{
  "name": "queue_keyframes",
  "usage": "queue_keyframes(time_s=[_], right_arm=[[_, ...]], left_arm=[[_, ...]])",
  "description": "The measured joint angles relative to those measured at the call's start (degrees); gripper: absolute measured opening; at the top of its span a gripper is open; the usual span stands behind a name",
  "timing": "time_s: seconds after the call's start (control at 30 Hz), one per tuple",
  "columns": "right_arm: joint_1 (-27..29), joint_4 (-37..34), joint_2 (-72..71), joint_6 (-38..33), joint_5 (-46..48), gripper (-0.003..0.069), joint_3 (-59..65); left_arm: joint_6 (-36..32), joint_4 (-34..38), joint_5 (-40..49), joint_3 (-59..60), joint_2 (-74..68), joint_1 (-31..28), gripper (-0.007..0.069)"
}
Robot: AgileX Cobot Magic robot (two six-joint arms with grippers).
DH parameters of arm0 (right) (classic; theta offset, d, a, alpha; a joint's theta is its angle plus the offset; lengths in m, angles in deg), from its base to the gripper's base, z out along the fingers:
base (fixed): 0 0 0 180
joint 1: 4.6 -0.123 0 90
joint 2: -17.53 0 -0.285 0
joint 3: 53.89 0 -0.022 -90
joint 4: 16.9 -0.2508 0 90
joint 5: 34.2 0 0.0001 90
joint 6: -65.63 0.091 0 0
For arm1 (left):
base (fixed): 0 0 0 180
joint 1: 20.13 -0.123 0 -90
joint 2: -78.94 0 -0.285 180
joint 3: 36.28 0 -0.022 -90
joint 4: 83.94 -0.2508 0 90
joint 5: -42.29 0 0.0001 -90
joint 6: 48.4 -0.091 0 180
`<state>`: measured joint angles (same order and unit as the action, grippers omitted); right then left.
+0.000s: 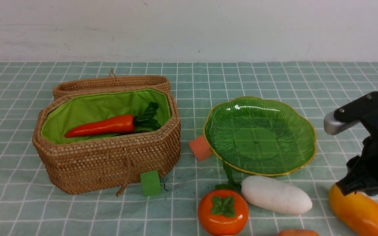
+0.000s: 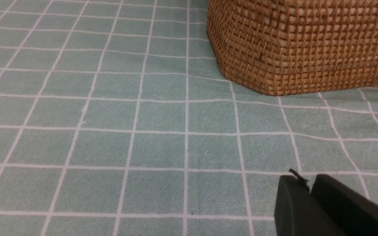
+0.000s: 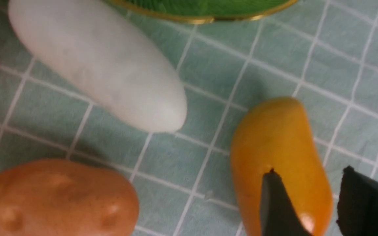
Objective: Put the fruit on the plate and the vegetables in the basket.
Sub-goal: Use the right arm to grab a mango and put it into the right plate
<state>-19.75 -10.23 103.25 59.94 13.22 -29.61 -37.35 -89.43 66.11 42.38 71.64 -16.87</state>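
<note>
The step in hand looks like the pick of the mango [image 3: 274, 137]: the right gripper [image 3: 309, 170] hangs right over it with its fingers [image 3: 277, 203] spread. One finger sits above the fruit's back and the other just off its flank, and neither is clearly pressing on it. The mango lies on the checked cloth [image 2: 110, 131] directly under those fingers, its long body running out past their tips. By my reading, the next move calls for the fingers to come down astride the narrow width of the glossy skin, close, lift, and carry it forward and to the left. There the plate [image 1: 258, 137] waits bare, well beyond the fingertips. The radish [image 1: 276, 195] lies near the fingers on their left, between them and the plate's rim, so the carry should pass above it. The left gripper [image 2: 307, 178] hovers low over bare cloth with its fingers pressed nearly together, only a thin seam between them and nothing pinched. The basket [image 1: 110, 164] stands ahead of its tips, apart from them. Counted, there are two fruits in view, one mango and one persimmon [image 1: 222, 213], and I see no lemon. There are three vegetables: one carrot [image 1: 103, 126] already inside the basket, one radish and one potato [image 3: 54, 200]. There is also one plate, one basket, and two small cubes, a pink cube [image 1: 200, 148] and a green cube [image 1: 150, 183].
</note>
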Motion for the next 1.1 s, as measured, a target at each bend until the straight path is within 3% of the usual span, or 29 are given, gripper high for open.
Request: queue_keyframes(time_s=[0.07,0.1,0.23,0.3,0.4,0.5,0.6,0.87,0.97,1.1], right_arm=[[0.48,-0.2,1.42,-0.04,0.55,0.0372,0.0],[1.14,-0.39,3.19,-0.34,0.67,0.0444,-0.18],[2.38,-0.17,8.71,-2.89,0.14,0.0627,-0.39],[3.38,0.07,11.87,-3.94,-1.07,0.0666,-0.39],[5.47,0.01,17.03,-5.42,-2.64,0.0666,-0.56],[7.09,-2.03,20.18,-8.89,-0.4,0.059,-2.42],[7.83,-7.53,20.72,-14.32,4.34,0.0587,-6.62],[8.21,-14.18,20.28,-16.26,13.35,0.0587,-23.0],[7.94,-25.64,21.09,-18.71,5.69,0.0587,-28.29],[6.33,-32.94,24.68,-22.37,-6.63,0.0587,-29.5]], left_arm=[[0.0,0.0,0.0,0.0,0.0,0.0,0.0079],[0.0,0.0,0.0,0.0,0.0,0.0,0.0081],[0.0,0.0,0.0,0.0,0.0,0.0,0.0085],[0.0,0.0,0.0,0.0,0.0,0.0,0.0087],[0.0,0.0,0.0,0.0,0.0,0.0,0.009],[0.0,0.0,0.0,0.0,0.0,0.0,0.0092],[0.0,0.0,0.0,0.0,0.0,0.0,0.0094],[0.0,0.0,0.0,0.0,0.0,0.0,0.01],[0.0,0.0,0.0,0.0,0.0,0.0,0.0103],[0.0,0.0,0.0,0.0,0.0,0.0,0.0104]])
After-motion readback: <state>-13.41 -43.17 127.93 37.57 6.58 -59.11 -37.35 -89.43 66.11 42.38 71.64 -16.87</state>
